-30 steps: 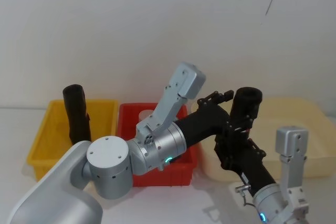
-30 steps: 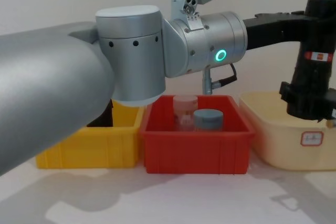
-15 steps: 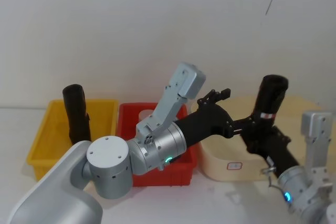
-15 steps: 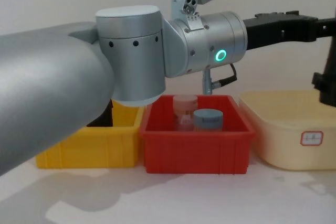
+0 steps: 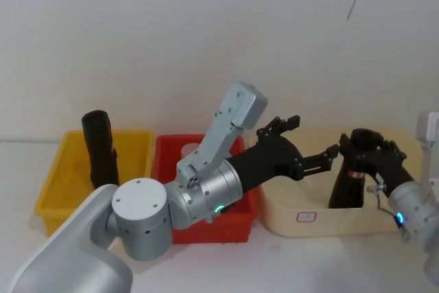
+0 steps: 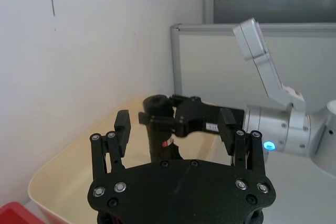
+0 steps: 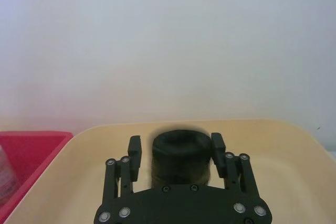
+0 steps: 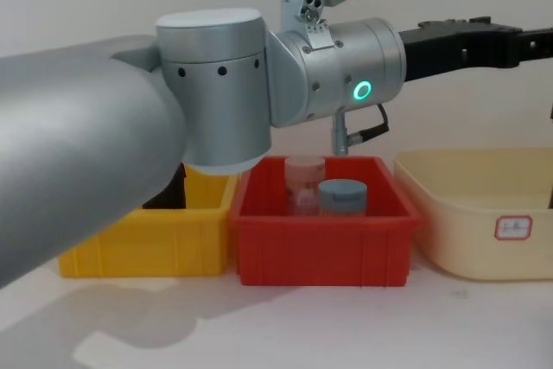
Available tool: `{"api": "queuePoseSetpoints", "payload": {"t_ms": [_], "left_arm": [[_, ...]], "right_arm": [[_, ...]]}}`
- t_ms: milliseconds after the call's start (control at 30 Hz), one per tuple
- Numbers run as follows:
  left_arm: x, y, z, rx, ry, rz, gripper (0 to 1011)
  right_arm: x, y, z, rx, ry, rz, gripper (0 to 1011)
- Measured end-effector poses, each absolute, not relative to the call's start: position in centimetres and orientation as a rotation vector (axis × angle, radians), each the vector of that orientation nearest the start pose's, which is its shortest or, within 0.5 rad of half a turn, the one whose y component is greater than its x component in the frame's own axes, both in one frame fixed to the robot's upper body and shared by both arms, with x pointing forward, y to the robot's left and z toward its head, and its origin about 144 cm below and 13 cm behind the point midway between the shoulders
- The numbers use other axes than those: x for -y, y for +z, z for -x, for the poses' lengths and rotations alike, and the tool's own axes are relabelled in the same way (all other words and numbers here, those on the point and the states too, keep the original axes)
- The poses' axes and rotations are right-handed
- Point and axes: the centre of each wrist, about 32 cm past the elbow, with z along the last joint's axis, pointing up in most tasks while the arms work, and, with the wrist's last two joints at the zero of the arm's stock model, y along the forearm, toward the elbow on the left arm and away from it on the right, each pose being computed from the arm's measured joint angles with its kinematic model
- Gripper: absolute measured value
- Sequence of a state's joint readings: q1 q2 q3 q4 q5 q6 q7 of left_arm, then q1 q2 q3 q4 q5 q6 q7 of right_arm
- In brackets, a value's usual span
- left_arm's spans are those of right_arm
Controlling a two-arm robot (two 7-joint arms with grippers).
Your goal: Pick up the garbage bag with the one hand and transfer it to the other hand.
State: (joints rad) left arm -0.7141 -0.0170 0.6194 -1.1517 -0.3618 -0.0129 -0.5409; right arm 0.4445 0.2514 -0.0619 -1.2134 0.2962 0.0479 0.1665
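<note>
Left gripper [image 5: 317, 136]: held over the near-left rim of the cream bin [image 5: 309, 205], just past the red bin [image 5: 209, 232]. Fingers spread wide, nothing between them. In the left wrist view the gap between its fingers [image 6: 123, 129] frames the roll farther off.

Right gripper [image 5: 363, 150]: over the cream bin, well to the right of the left gripper and apart from it. Its fingers [image 7: 218, 148] are opening on both sides of the top of the garbage bag [image 5: 346, 186], no longer clamping it.

The garbage bag stands near upright, leaning slightly, its lower part inside the cream bin and its white-and-red label band just above the rim in the head view. Whether its base rests on the bin floor cannot be told.

Other items: a second black roll [image 5: 99, 149] stands in the yellow bin [image 5: 55, 200] at far left. The red bin holds a clear jar [image 8: 304, 183] and a grey-lidded jar [image 8: 343, 196], side by side.
</note>
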Motion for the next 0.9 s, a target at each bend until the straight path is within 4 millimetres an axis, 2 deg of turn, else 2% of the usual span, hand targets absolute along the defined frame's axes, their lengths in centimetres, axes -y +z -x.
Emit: {"api": "queuePoseSetpoints", "payload": {"t_ms": [33,233,333,533,900], "left_arm": [[-4.8,127.8,-59.2,0.157,0.454,0.129,1001],[-5.5,127.7,-58.8,0.156,0.496,0.140,1001],[-6.2,127.6,-58.6,0.156,0.526,0.146,1002],[-7.4,127.4,-57.8,0.161,0.600,0.155,1001],[-9.9,127.1,-56.3,0.182,0.744,0.165,1001]], "right_arm": [[31.1,120.9,-57.9,0.001,-1.432,-0.060,778],[31.5,121.7,-58.3,0.002,-1.430,-0.059,963],[31.5,122.2,-58.3,0.012,-1.424,-0.067,1004],[31.0,123.1,-58.0,0.039,-1.398,-0.088,1004],[28.9,124.1,-57.1,0.070,-1.309,-0.125,1004]]}}
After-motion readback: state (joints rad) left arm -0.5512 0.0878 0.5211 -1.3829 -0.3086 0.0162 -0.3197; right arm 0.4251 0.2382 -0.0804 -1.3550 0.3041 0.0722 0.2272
